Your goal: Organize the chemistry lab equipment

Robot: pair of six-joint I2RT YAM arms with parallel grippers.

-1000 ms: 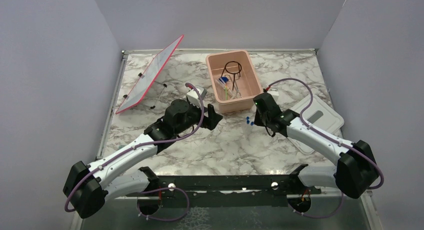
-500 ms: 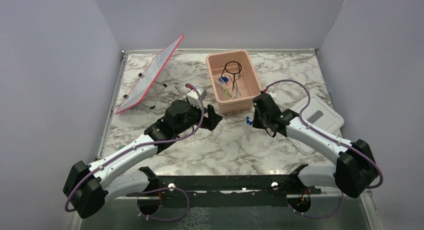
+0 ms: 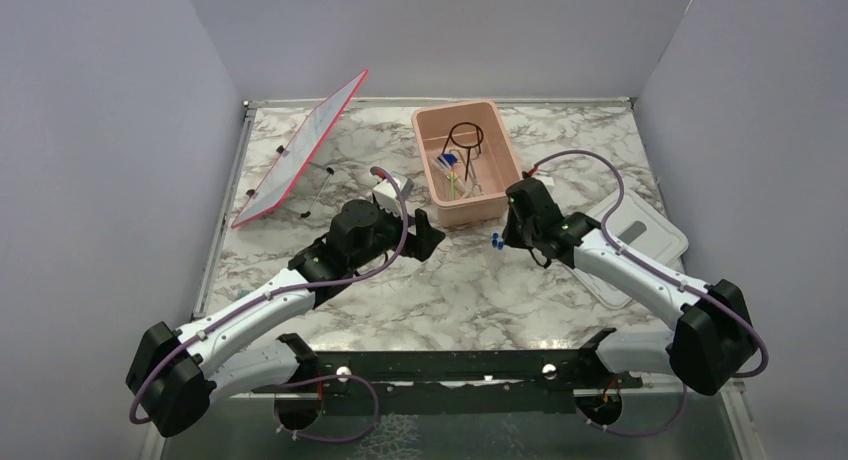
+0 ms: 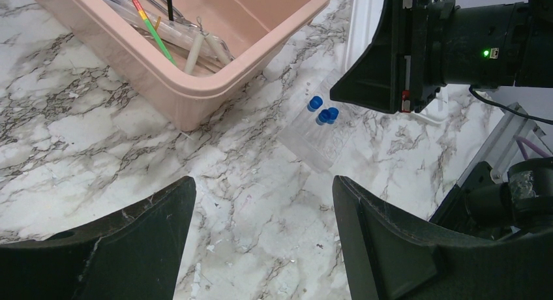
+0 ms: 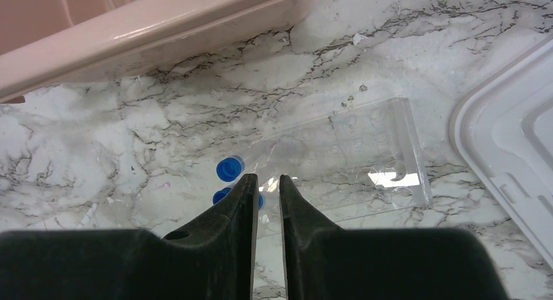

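Note:
A clear plastic rack (image 5: 365, 156) with three blue-capped tubes (image 5: 229, 169) lies on the marble table in front of the pink tub (image 3: 466, 160). It also shows in the left wrist view (image 4: 319, 134) and in the top view (image 3: 495, 242). My right gripper (image 5: 266, 177) is above it, jaws closed to a narrow slit over the clear plastic beside the caps. The tub holds the black wire ring stand (image 3: 465, 136), a green-yellow stick (image 4: 156, 36), pipettes and tweezers. My left gripper (image 4: 257, 202) is open and empty, well above bare table left of the rack.
The white lid (image 3: 632, 242) lies partly under the right arm. The red-edged panel (image 3: 300, 150) leans at the back left, with thin clear items (image 3: 322, 188) on the table beside it. The tub's near wall (image 5: 163, 32) is close behind the right fingers.
My right gripper has shifted slightly left and toward the tub; the blue caps have shifted a little left with it. The left arm has not moved.

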